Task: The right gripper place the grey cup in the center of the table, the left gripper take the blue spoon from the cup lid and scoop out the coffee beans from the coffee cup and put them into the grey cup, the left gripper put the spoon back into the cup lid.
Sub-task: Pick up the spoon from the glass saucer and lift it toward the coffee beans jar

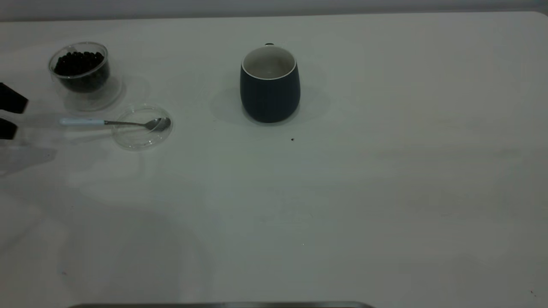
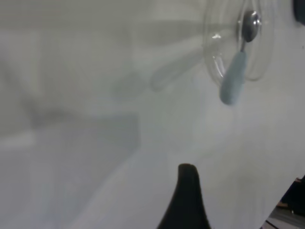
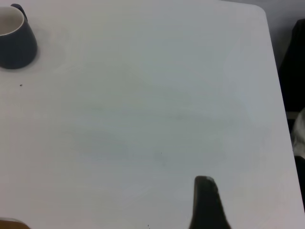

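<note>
While beside the blue spoon (image 1: 92, 122), left pincer (image 1: 10, 112) (fingers apart).

Overhead camera faces the white table (image 1: 342, 192); wrist cameras look down close, each sharing a patch of it.

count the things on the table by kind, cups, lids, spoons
cups: 2, a dark blue-grey mug and a clear glass cup holding dark coffee beans
lids: 1, a flat clear round lid
spoons: 1, a pale-blue-handled metal spoon
total: 4
</note>
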Tool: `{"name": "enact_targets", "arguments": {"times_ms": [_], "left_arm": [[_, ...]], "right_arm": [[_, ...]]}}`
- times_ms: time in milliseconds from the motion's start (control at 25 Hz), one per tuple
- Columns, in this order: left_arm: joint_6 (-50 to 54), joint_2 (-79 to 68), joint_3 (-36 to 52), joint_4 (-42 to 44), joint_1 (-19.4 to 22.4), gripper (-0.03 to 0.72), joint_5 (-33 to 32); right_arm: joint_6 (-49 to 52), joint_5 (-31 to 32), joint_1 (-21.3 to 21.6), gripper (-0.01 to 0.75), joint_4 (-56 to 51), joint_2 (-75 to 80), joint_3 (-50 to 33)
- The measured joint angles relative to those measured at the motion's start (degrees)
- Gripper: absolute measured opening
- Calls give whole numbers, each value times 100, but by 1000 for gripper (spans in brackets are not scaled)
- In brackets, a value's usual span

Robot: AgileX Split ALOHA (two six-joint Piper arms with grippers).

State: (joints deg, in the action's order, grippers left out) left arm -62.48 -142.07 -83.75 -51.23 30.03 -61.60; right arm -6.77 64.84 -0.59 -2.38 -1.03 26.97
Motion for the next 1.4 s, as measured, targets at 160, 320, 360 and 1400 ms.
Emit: {"name": "enact_targets", "arguments": {"times_ms": [160, 320, 360, 1400], "left_arm": [[-17, -306, -314, -123, -221, 717, -11], [-21, -544, -458, -315, -424, 716, -21], [-38, -584, -464, -383, -465, 714, -21], [-298, -1002, -470, -1333, -772, 466, -50]], "right_arm": [[0, 0, 0, 462, 0, 0, 0], [0, 0, 0, 462, 0, 0, 0], [0, 0, 0, 462, 0, 0, 0], [0, 0, 0, 462, 0, 0, 0]]}}
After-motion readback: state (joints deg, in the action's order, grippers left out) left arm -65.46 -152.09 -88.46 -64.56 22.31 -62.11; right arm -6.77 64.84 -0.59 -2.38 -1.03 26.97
